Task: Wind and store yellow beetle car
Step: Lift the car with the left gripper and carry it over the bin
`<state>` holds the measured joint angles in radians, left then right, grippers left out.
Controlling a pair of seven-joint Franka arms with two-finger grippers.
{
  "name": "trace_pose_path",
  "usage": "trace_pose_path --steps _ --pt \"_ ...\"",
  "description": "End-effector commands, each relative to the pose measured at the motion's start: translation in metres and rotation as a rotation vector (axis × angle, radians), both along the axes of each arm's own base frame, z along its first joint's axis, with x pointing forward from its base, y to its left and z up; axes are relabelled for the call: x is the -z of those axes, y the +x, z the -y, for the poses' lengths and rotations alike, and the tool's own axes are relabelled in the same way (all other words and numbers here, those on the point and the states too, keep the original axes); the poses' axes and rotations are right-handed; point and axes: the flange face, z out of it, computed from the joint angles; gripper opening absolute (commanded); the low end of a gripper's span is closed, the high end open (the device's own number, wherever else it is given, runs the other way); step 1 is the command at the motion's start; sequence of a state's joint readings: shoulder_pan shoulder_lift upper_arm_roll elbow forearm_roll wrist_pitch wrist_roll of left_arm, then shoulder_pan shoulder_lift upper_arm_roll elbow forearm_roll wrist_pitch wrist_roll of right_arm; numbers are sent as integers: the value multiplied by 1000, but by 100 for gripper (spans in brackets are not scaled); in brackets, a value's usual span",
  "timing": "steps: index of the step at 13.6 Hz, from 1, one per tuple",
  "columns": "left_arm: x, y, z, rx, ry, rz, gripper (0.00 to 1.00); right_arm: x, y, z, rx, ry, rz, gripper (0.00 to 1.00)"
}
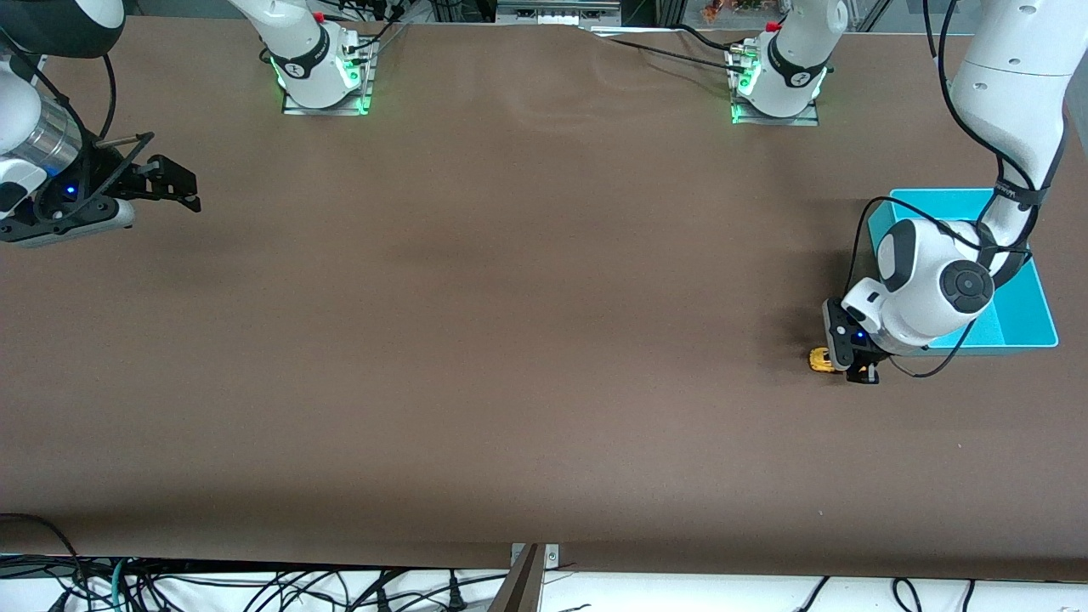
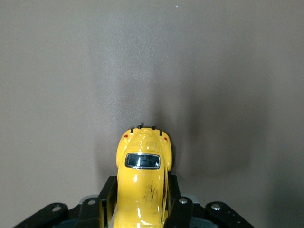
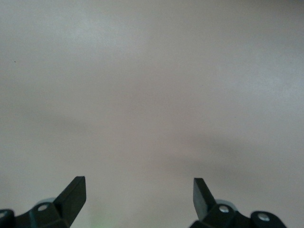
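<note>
Left gripper [image 1: 857, 367] down at the bench [image 1: 510, 340], jaws clenched on the yellow beetle car [image 2: 141, 185], one finger [image 2: 105, 202] against each side of the body. Car sits on the bench toward the left arm's end, rear window and two red tail lights showing in the left wrist view. Just beside it, farther from the front camera, a turquoise bin [image 1: 1033, 327]. Right gripper [image 1: 174, 191] waits over the bench at the right arm's end, jaws released and wide, holding nothing.
</note>
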<state>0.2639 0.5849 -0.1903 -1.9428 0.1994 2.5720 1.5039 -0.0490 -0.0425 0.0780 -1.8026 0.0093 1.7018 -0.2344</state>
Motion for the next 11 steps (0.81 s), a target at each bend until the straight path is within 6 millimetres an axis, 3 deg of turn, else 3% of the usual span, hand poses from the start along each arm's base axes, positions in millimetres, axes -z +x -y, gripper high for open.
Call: trace_pose_path --steps 1,7,11 --pt "-27 4 2 21 22 -25 5 -6 1 -1 7 -11 -7 100" --pt "-105 -10 1 -52 -7 -161 7 -4 2 -1 6 -12 -10 100" --pt "-171 -37 -30 -29 3 -209 8 -3 2 -2 6 -12 -12 100"
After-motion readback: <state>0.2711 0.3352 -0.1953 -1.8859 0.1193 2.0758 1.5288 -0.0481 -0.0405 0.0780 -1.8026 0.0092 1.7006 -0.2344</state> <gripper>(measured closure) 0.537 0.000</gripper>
